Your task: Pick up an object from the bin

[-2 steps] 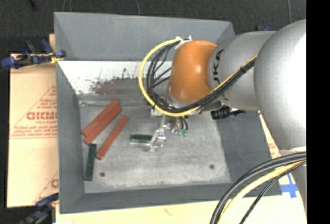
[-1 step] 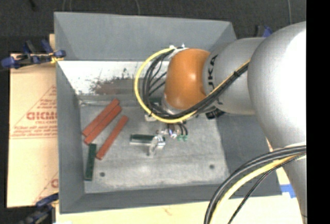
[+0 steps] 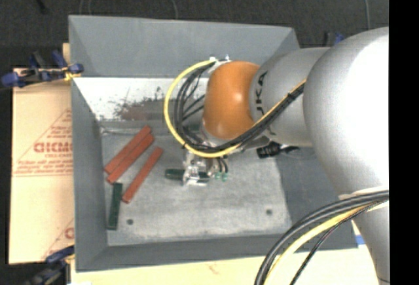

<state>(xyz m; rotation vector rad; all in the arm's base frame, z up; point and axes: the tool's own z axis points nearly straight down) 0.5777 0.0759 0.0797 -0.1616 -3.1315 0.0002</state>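
Reaching into the grey metal bin (image 3: pixel 183 48) from 3 o'clock with a silver arm (image 3: pixel 327 100), a rounded orange cover (image 3: pixel 229 103) on the wrist and a loop of yellow and black cables (image 3: pixel 171 113) at the cover's 9 o'clock side. Holds the two-finger gripper (image 3: pixel 196 173) low over the bin's speckled grey floor, near the middle, at 6 o'clock from the orange cover. Cannot tell the claw's state, spread or pressed together, with much of it hidden under wrist and cables.

Finds a small dark green piece (image 3: pixel 173 174) right at the gripper's 9 o'clock, touching it or just beside it; cannot tell whether gripped. Cannot make out its full shape either, beyond a short dark stub poking toward 9 o'clock.

Counts four more things on the floor, all off toward 9 o'clock from the gripper and apart from it. Places two flat red-brown bars side by side toward 10 o'clock, lying slantwise with their upper ends pointing to 1 o'clock. Places a narrower red-brown bar (image 3: pixel 142 175) just beside the first two on their 4 o'clock side, on much the same slant, nearest of the four to the gripper. Places a slim dark green bar (image 3: pixel 115 205) in the floor's 7 o'clock corner, nearly upright in the view, its top end close to the lower end of the narrower red-brown bar. Notes a dark smudge (image 3: pixel 131 107) on the sloped wall at 11 o'clock.
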